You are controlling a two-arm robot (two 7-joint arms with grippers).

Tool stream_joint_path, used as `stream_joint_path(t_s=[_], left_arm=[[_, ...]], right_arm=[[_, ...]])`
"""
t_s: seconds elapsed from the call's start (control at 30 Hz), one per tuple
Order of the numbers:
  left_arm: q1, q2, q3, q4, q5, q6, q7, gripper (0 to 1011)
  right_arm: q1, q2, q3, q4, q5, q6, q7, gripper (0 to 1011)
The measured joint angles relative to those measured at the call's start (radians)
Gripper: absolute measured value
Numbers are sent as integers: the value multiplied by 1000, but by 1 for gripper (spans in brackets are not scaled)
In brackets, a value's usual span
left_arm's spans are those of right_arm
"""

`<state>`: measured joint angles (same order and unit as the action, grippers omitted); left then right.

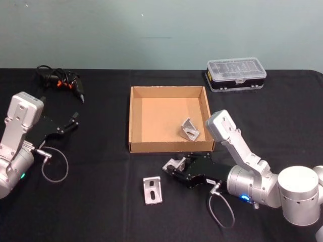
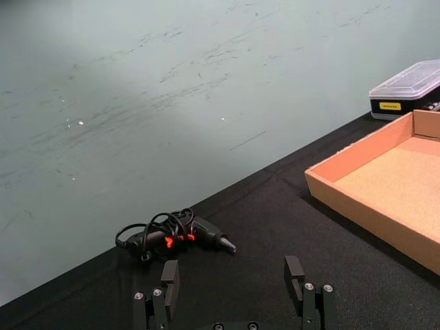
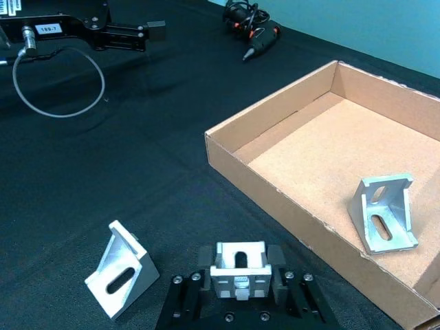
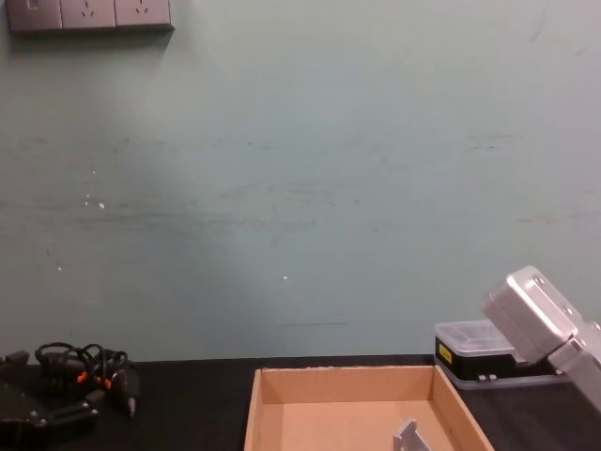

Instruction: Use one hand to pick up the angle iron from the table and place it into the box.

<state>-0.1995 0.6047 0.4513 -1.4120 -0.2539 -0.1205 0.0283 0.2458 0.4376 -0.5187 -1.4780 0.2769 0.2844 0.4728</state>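
My right gripper (image 1: 173,166) is shut on a silver angle iron (image 1: 175,164), close in front of the near wall of the tan box (image 1: 156,116). The right wrist view shows that angle iron (image 3: 239,267) clamped between the black fingers (image 3: 182,297). A second angle iron (image 1: 152,189) lies on the black table (image 1: 101,201) to its left, also seen from the wrist (image 3: 120,269). A third angle iron (image 1: 189,129) stands inside the box (image 3: 309,158) by its right wall. My left gripper (image 1: 73,121) is parked open at the far left.
A black case with a clear lid (image 1: 236,74) stands behind the box on the right. A black tool with an orange trigger and a coiled cord (image 1: 63,80) lies at the back left. A loose grey cable (image 1: 54,164) hangs by the left arm.
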Motion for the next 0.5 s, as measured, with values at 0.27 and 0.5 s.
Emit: stream_joint_path(t_s=[0.27, 0.5], left_arm=[[0, 0, 0, 0, 0, 0, 0, 1000], [0, 0, 0, 0, 0, 0, 0, 1000]], right_arm=[[-3, 1, -1, -5, 0, -4, 1, 450], [-22, 17, 14, -53, 5, -1, -6, 451]])
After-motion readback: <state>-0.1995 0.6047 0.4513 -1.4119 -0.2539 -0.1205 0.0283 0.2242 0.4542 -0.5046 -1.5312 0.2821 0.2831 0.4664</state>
